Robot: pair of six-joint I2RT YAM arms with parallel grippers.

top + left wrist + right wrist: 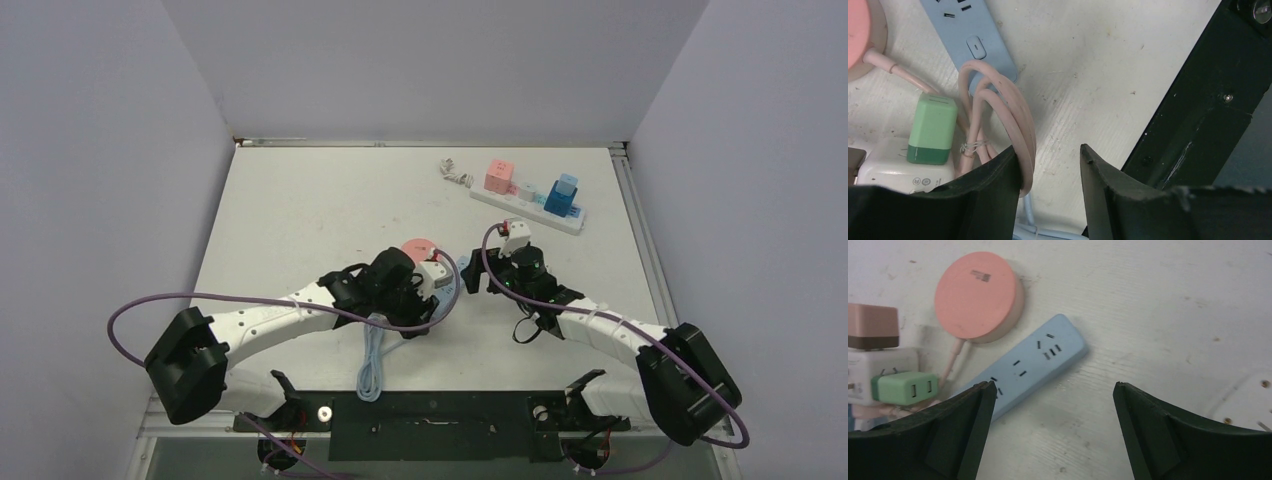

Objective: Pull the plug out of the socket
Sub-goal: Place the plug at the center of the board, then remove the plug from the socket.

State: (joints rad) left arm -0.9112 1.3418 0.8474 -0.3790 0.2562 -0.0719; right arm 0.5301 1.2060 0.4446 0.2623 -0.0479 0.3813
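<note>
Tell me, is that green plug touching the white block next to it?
Touching. The left wrist view shows the green plug seated straight against the white block, with no gap visible where the two meet.

Green plug (905,388), seemingly flush against white socket cube (868,365).

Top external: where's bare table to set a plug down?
Free: far-left of the table, between its left edge and the pink disc; also the right side, nearer than the white power strip. Crowded: centre, around the disc, blue strip and green adapter.
</note>
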